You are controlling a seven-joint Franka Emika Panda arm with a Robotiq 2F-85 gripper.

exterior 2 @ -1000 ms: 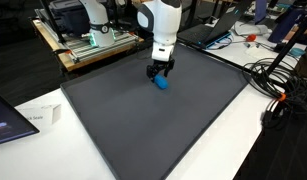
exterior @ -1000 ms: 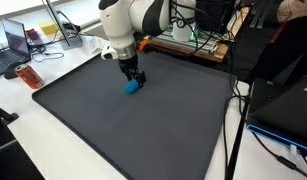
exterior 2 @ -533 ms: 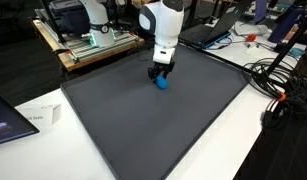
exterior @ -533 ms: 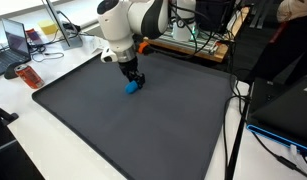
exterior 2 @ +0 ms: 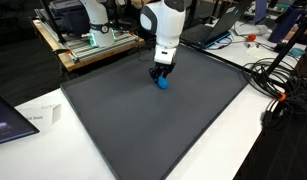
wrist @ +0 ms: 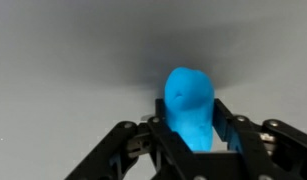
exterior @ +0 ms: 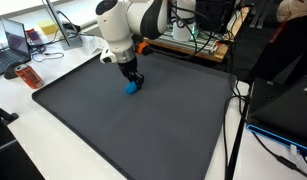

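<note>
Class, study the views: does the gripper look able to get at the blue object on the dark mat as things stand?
Likely yes. The gripper sits right over the blue object, its fingers flanking it in the wrist view, and nothing on the dark mat blocks the way.

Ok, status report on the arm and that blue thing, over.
Gripper low, fingers either side of blue object; firm contact unclear. Blue object resting on dark mat. Nothing else close by.
</note>
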